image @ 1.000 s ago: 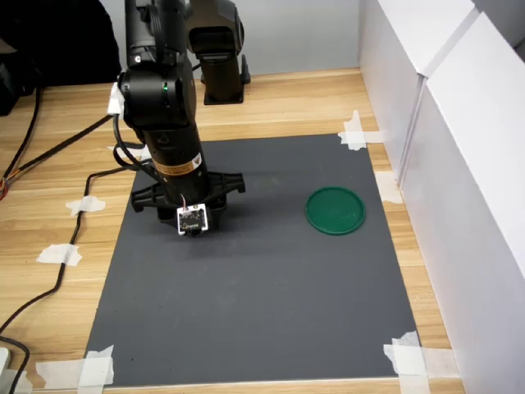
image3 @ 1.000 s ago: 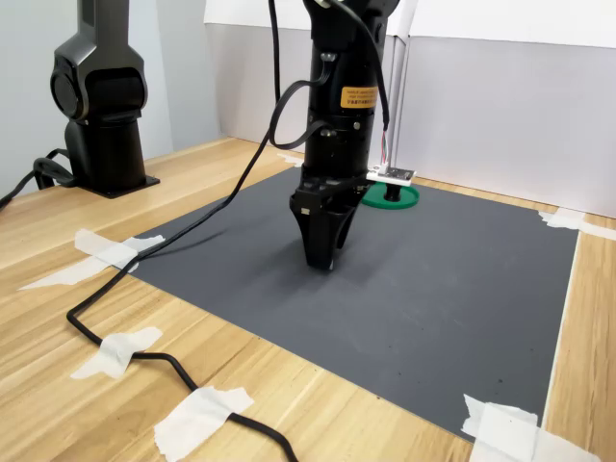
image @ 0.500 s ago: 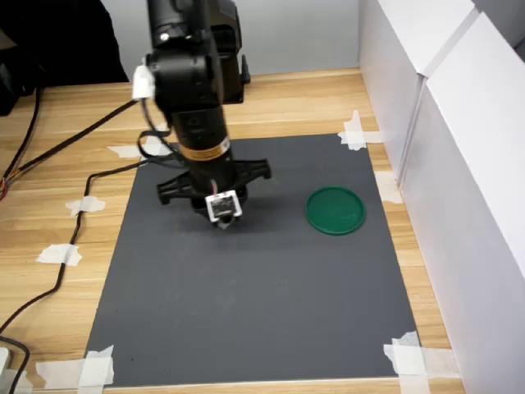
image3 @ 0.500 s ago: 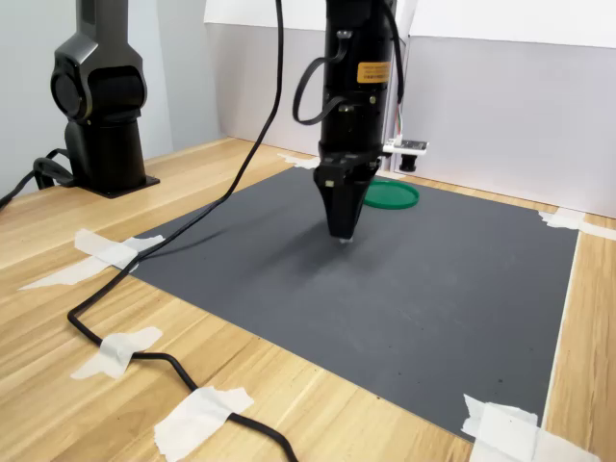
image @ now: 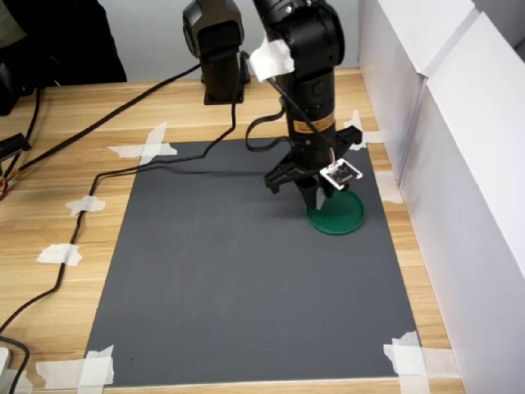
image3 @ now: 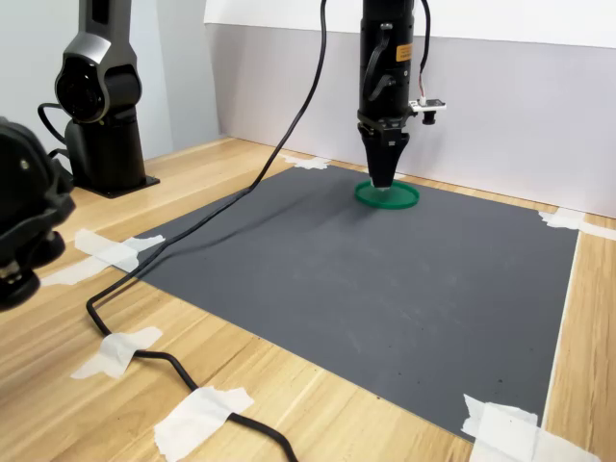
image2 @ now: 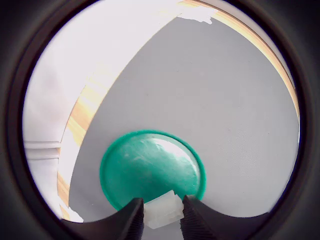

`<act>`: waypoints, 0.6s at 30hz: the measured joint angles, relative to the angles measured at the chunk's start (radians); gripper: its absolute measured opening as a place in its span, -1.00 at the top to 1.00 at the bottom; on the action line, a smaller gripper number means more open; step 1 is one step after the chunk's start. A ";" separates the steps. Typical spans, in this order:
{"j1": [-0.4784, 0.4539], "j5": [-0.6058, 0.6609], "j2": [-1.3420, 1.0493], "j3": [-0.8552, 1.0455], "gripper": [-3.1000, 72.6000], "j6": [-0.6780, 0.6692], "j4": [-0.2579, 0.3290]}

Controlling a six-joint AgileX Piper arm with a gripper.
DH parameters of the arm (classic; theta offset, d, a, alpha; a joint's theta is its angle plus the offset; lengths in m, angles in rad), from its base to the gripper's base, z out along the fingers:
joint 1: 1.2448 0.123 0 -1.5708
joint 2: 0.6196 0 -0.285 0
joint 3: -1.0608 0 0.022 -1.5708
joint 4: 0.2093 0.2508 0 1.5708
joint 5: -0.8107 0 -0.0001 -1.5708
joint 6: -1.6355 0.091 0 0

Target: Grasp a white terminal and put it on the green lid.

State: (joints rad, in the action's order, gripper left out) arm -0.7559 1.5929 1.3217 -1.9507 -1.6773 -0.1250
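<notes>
The white terminal (image2: 162,210) was held pinched between the two dark fingers (image2: 131,220) of the gripper (image2: 162,219), as the wrist view showed, poised over the near edge of the green lid (image2: 150,170) rather than its middle. In both exterior views the gripper (image: 316,197) was seen pointing straight down above the lid (image: 338,215), which lay flat on the dark mat (image: 246,279) near the first exterior view's right edge. For a clean placement, the terminal would best be carried a little further toward the lid's centre, lowered until almost touching, and only then released, so that it could not bounce or roll off the rim.
</notes>
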 joint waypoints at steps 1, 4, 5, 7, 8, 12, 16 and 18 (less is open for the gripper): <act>0.002 -0.009 0.005 0.000 0.18 0.000 0.005; 0.003 -0.030 0.013 0.000 0.18 0.000 0.007; 0.003 -0.034 0.013 0.000 0.18 0.000 0.007; 0.003 -0.040 0.013 0.000 0.18 0.000 0.009; 0.003 -0.041 0.017 0.000 0.18 0.000 0.009; 0.003 -0.041 0.036 0.000 0.18 0.000 0.009; 0.003 -0.041 0.036 0.000 0.18 -0.008 0.010; 0.003 -0.041 0.036 0.000 0.11 -0.012 0.010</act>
State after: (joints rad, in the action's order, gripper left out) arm -0.7530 1.5519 1.3577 -1.9507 -1.6889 -0.1146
